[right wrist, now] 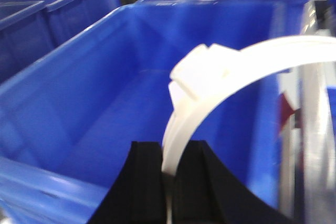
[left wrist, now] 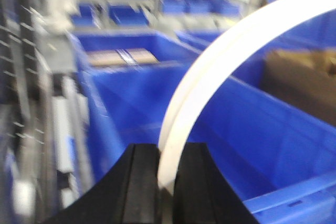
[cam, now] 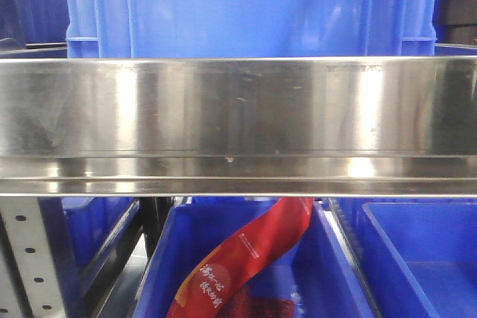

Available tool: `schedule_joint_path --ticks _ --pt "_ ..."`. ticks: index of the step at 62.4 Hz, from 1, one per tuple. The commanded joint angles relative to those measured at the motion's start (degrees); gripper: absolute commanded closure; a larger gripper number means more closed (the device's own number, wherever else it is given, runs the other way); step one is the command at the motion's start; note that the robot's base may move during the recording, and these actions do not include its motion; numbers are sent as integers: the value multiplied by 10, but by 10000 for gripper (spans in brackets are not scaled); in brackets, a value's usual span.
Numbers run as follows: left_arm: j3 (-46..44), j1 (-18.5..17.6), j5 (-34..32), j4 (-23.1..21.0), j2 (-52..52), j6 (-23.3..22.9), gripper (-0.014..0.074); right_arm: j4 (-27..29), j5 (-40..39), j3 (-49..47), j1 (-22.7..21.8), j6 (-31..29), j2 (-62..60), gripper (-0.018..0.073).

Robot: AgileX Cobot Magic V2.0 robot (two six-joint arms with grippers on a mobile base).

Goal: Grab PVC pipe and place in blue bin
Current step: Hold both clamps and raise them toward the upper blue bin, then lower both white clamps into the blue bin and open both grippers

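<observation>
The PVC pipe (left wrist: 210, 72) is white and smooth, bent in a broad arc. In the left wrist view it rises from bottom centre, where the left gripper (left wrist: 167, 182) is clamped on its end. From there it sweeps to the upper right above an open blue bin (left wrist: 131, 103). In the right wrist view the right gripper (right wrist: 167, 182) is likewise clenched on a white arc, which carries a blocky coupling (right wrist: 202, 72) at centre frame. Whether both hold one piece I cannot tell. The front view shows a steel shelf rail (cam: 238, 124) across the middle.
</observation>
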Motion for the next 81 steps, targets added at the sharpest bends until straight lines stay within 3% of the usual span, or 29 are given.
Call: schedule_joint_path --ticks 1,19,26,32,48,81 --pt "-46 -22 16 -20 44 -3 707 9 20 -37 6 -4 24 727" --pt "-229 -33 137 -45 209 -6 707 92 64 -115 7 -26 97 727" --pt "-286 -33 147 -57 257 -6 707 147 88 -153 7 -77 130 727" --pt "-315 -32 144 -74 286 -6 707 148 99 -181 7 -78 155 727" --pt "-330 -30 120 -115 342 -6 707 149 105 -229 7 -78 208 727" --pt "-330 -30 111 -103 369 -6 707 149 81 -233 7 -78 239 727"
